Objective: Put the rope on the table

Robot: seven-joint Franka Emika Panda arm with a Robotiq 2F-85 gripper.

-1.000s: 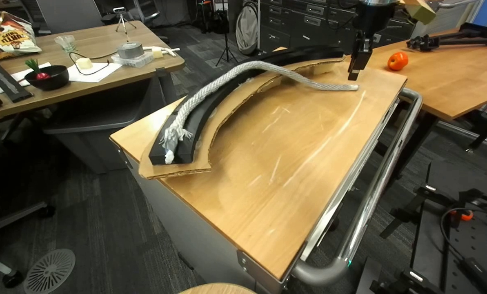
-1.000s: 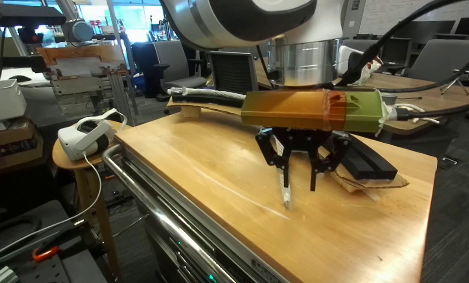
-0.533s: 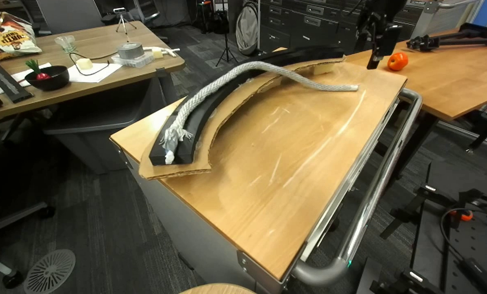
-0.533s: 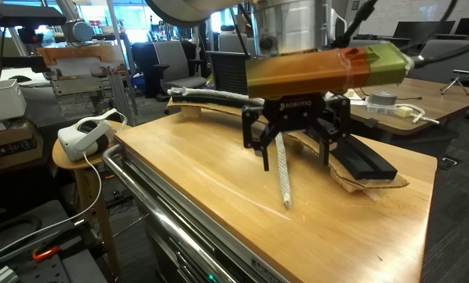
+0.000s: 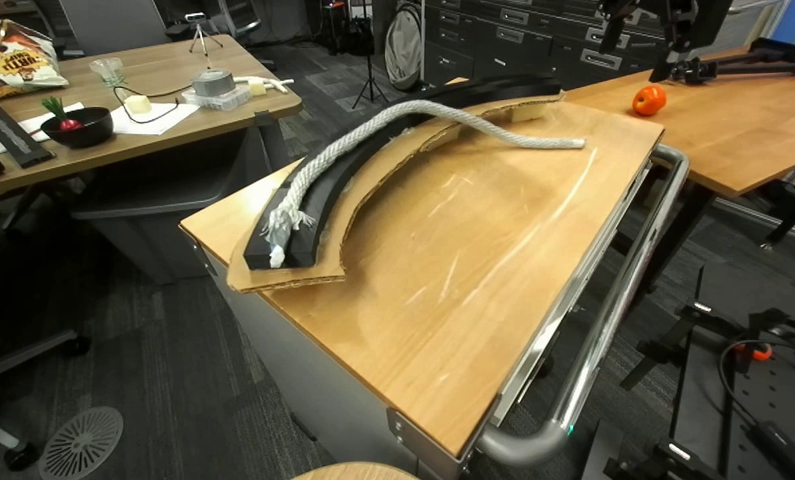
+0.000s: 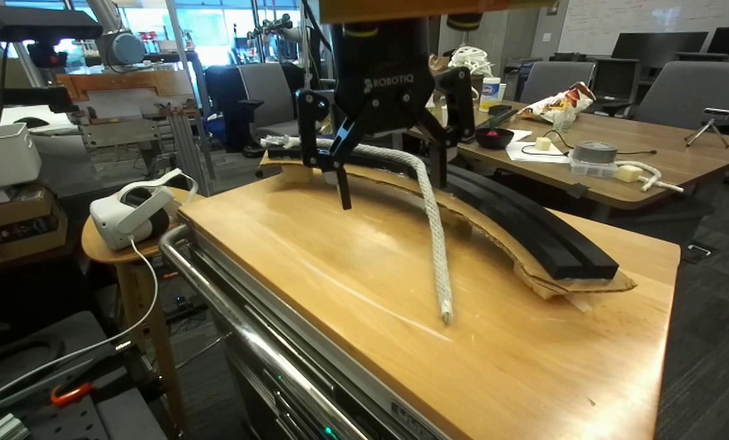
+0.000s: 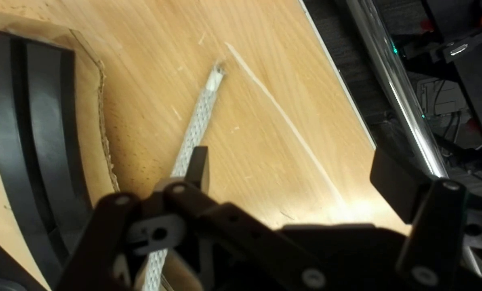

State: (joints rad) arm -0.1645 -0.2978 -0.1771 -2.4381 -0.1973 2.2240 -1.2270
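The pale woven rope starts with its frayed end on the black strip and follows the strip's curve. It then crosses the cardboard edge, and its taped end lies flat on the wooden table. That end section of the rope shows fully in an exterior view. Raised above the tabletop, my gripper is open with nothing between its fingers. In the wrist view the rope passes behind the left finger, outside the gap; bare wood shows between the fingertips.
A grooved black curved strip rests on raised cardboard along the table's far side. A metal tube rail runs along one edge. An orange-red round object sits on a neighbouring table. A white headset lies on a stool.
My gripper has opened wider, risen and moved away from the rope's end. The rope has kept its place.
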